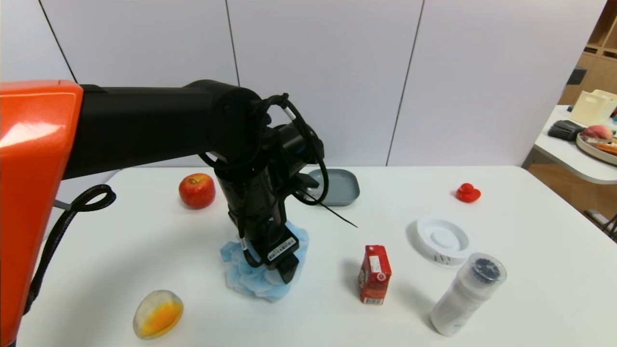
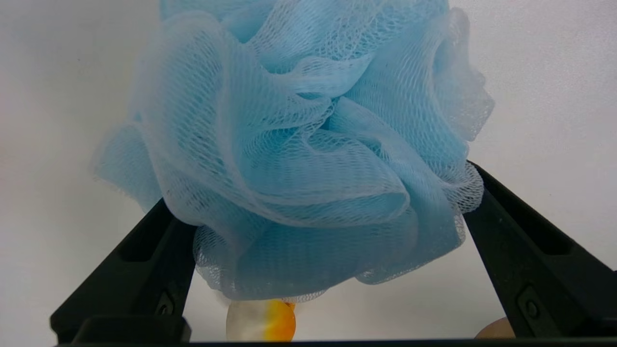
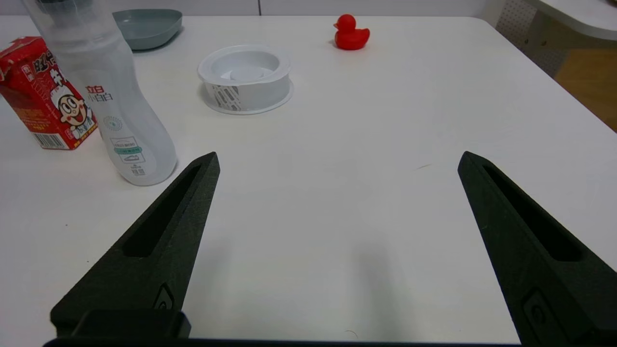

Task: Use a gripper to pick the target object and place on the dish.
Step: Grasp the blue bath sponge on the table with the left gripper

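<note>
Item: my left hand [image 1: 270,262], pointing steeply down onto the bath pouf [image 1: 262,277]; fingers [image 2: 144,260] spread wide, one on either side of the light blue mesh, no squeeze on it that I can see.
Item: bath pouf, resting on the white tabletop [image 1: 506,212], near the front, between the red apple [image 1: 196,190] behind it and the clear yellow-centred soap [image 1: 158,313] in front.
Item: grey-blue dish [image 1: 340,187], toward the back of the tabletop, partly behind my arm, well apart from the pouf.
Item: my right hand [image 3: 337,159], level above the tabletop, spread wide, holding nothing.
Item: red carton [image 1: 374,273]; white ringed disc [image 1: 442,239]; pale bottle [image 1: 467,294] standing upright; red duck [image 1: 467,193].
</note>
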### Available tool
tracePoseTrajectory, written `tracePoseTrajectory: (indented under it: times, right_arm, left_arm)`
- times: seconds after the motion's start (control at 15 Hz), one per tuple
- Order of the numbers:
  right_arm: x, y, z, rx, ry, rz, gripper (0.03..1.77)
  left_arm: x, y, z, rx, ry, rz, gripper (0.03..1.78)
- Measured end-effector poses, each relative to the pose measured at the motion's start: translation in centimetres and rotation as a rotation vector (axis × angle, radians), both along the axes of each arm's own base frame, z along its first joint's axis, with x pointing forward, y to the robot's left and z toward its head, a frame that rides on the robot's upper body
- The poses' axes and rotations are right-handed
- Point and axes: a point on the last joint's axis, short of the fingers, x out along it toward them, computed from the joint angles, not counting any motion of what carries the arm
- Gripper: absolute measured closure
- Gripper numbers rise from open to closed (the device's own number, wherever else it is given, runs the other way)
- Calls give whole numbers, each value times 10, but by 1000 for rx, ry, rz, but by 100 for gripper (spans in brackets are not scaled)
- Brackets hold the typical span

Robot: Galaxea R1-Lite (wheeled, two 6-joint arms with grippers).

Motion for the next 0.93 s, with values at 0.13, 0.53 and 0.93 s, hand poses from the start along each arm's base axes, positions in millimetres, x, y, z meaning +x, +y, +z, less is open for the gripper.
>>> tracePoseTrajectory:
  times: [0.13, 0.53, 0.93]
  right_arm:
    - [0, 0, 0, 0, 0, 0, 9]
    - [0, 0, 0, 0, 0, 0, 9]
    - [0, 0, 0, 0, 0, 0, 9]
  left_arm:
    - [4, 0, -7, 16, 16, 6, 12]
    - [14, -4, -27, 23, 19, 12, 12]
    - [19, -8, -44, 0, 12, 15, 12]
